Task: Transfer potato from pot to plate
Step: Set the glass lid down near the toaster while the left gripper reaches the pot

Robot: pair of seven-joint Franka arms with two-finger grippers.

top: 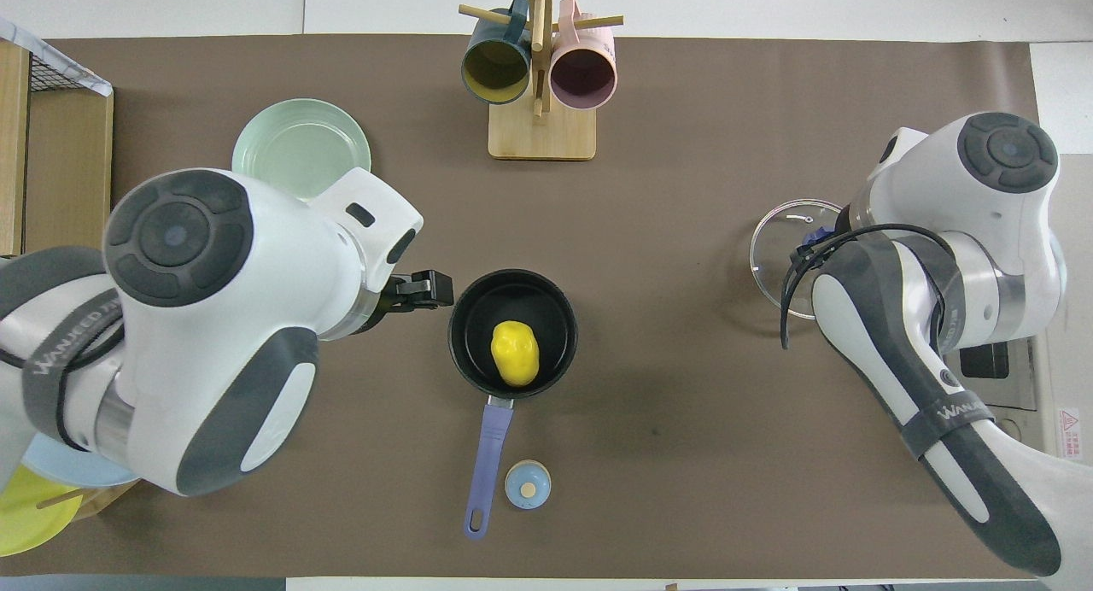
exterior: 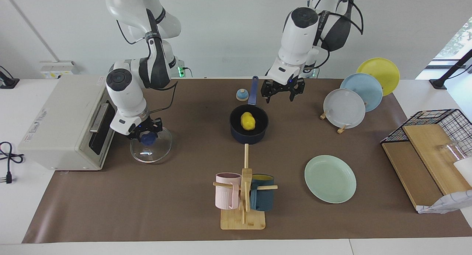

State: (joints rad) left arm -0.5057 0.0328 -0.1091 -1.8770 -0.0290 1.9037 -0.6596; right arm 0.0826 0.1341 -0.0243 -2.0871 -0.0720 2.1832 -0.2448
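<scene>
Potato sits in the uncovered pot, left claw spread wide beside it, ready to dip in, while right claw holds the glass lid by its knob above the tabletop, plate bare.

— Where's the left gripper?
— Up in the air beside the pot, fingers spread apart, wrist pointing down.
— And the right gripper?
— Low, toward the right arm's end from the pot, fingers hard to read.
</scene>
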